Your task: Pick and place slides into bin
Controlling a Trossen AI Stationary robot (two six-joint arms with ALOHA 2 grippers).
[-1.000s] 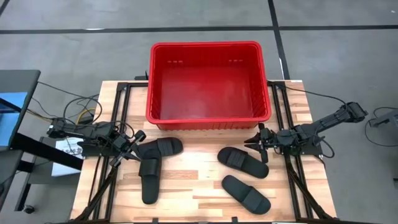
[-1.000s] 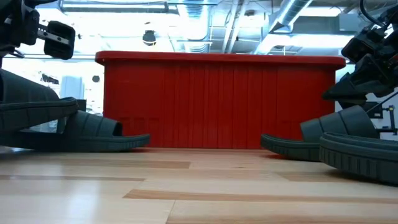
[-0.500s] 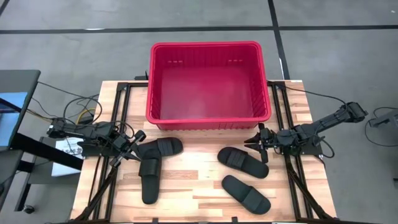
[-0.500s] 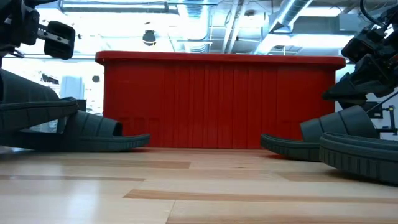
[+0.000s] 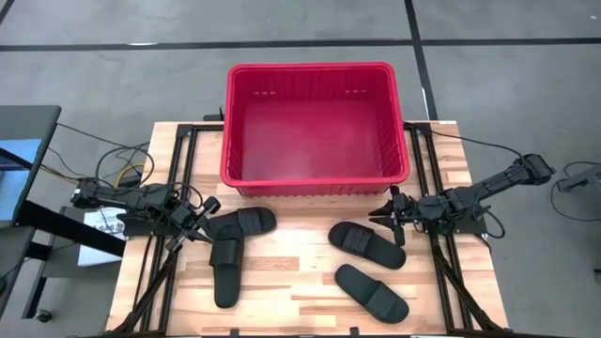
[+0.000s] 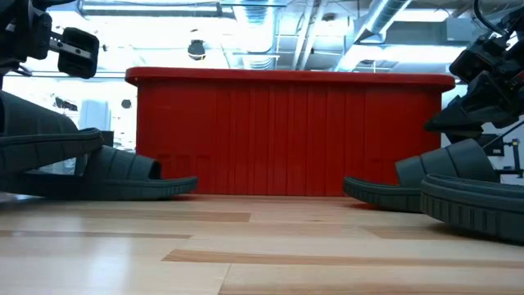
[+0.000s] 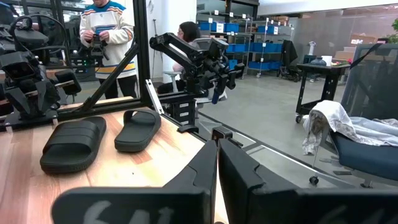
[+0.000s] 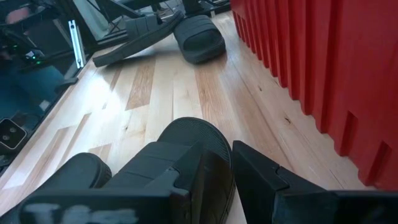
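Observation:
Four black slides lie sole-down on the wooden table. Two are at the left (image 5: 244,223) (image 5: 225,272) and two at the right (image 5: 366,244) (image 5: 373,293). The red bin (image 5: 317,178) stands at the table's far middle. My left gripper (image 5: 200,223) is shut and empty at the left edge, beside the left pair; it also shows in its wrist view (image 7: 217,168). My right gripper (image 5: 388,214) is part open near the bin's near right corner. It hangs just above the end of a right slide (image 8: 193,140), with nothing between its fingers (image 8: 225,158).
Black frame rails (image 5: 178,188) (image 5: 441,253) run along both sides of the table. The wood between the two pairs of slides (image 5: 291,272) is bare. People stand in the room beyond the table (image 7: 102,31).

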